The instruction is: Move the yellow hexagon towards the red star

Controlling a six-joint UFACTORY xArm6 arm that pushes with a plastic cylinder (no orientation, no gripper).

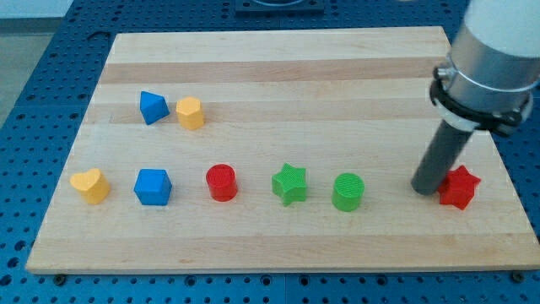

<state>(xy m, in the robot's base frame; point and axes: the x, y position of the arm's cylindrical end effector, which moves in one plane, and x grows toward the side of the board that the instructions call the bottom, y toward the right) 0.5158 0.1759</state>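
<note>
The yellow hexagon (191, 112) sits at the upper left of the wooden board, close to a blue triangle-like block (153, 107) on its left. The red star (458, 187) lies at the far right of the board, in the lower row. My tip (424, 189) rests on the board right beside the red star's left side, far to the right of the yellow hexagon.
A lower row runs from left to right: a yellow heart (90, 185), a blue cube-like block (153, 187), a red cylinder (222, 181), a green star (289, 183) and a green cylinder (348, 192). The board's right edge (506, 169) is near the red star.
</note>
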